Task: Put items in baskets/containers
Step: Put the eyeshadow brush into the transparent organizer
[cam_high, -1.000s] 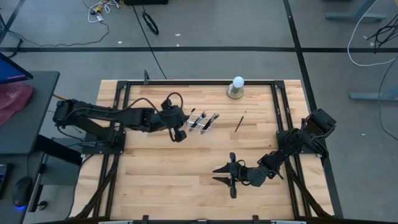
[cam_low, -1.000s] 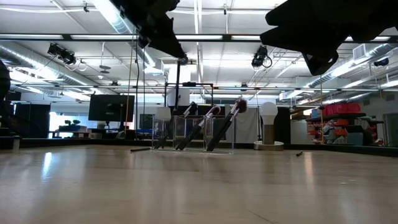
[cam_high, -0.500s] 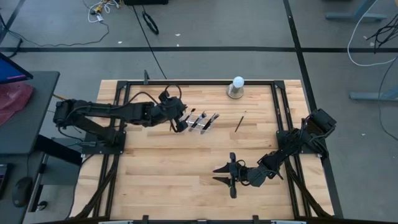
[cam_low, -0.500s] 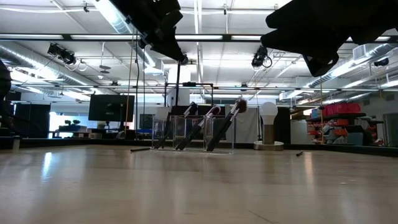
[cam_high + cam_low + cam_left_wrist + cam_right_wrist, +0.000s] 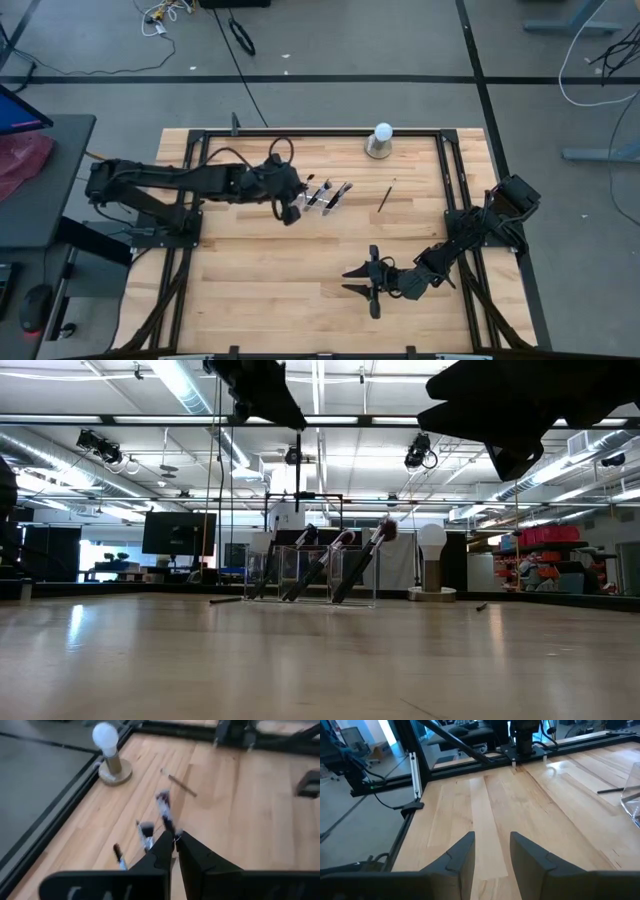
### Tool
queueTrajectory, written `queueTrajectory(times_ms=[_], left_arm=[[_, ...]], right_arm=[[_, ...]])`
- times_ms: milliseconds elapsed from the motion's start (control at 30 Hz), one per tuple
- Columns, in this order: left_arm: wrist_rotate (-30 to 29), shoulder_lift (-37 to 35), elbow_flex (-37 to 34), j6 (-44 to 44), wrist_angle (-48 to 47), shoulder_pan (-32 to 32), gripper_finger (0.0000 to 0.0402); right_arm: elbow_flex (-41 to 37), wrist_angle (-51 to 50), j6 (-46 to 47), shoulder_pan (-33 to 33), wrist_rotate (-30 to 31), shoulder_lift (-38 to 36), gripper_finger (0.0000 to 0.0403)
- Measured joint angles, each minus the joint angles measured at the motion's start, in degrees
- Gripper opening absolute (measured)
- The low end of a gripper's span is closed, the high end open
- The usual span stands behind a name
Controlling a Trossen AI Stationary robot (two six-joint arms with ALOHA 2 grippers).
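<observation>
The clear container (image 5: pixel 322 196) stands at the table's far middle with three dark brushes (image 5: pixel 340 565) leaning in its compartments. My left gripper (image 5: pixel 292 212) hangs shut just left of it and well above the table; a thin dark brush hangs down from its fingertips (image 5: pixel 175 840). One brush (image 5: pixel 385 197) lies flat on the wood right of the container. Another brush (image 5: pixel 225 600) lies left of it. My right gripper (image 5: pixel 347 281) waits open and low near the table's near middle, nothing between its fingers (image 5: pixel 492 845).
A white ball on a grey base (image 5: pixel 381 140) stands at the far edge, right of the container. A black frame (image 5: pixel 300 131) runs around the tabletop. Bare wood lies between the container and my right gripper.
My left gripper, still shut, has risen beside the container's left end; in the low view it now sits higher against the ceiling. The container and the other brushes have not moved.
</observation>
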Motion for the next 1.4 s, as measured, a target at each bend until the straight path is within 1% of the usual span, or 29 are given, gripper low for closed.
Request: queueTrajectory(times_ms=[167,333,433,533,667,833,1000,1100,1267,1400], left_arm=[[0.12,5.12,-0.07,1.50,1.63,1.96,0.0021],[3.47,9.58,-0.07,1.60,3.04,4.56,0.0021],[3.67,11.45,-0.07,1.00,2.73,5.77,0.0021],[5.71,13.17,-0.07,0.60,2.48,7.00,0.0023],[8.15,15.54,-0.07,-1.19,2.39,8.28,0.0034],[9.79,17.99,0.00,-1.99,3.01,9.33,0.0041],[10.01,19.66,-0.01,-2.34,3.64,10.15,0.0048],[10.10,20.02,-0.07,-2.55,4.40,10.77,0.0070],[10.01,19.89,0.11,-3.84,5.38,11.84,0.0130],[10.39,18.81,3.60,-4.41,0.79,11.72,0.0169]], right_arm=[[0.00,0.16,0.00,-0.11,-0.02,0.00,0.0123],[0.00,-0.23,0.11,-0.10,-0.02,0.00,0.0123],[0.00,-0.37,0.26,-0.10,-0.02,0.00,0.0123],[0.00,-0.32,0.31,-0.10,-0.02,0.00,0.0123],[0.00,-0.38,0.44,-0.10,-0.02,0.00,0.0123],[0.00,-0.43,0.44,-0.10,-0.02,0.00,0.0123],[0.00,-0.45,0.44,-0.10,-0.02,0.00,0.0123],[0.00,-0.44,0.43,-0.10,-0.02,0.00,0.0123],[0.00,-0.55,0.44,-0.10,-0.02,0.00,0.0123],[0.00,-0.82,0.44,-0.10,-0.02,0.00,0.0123]])
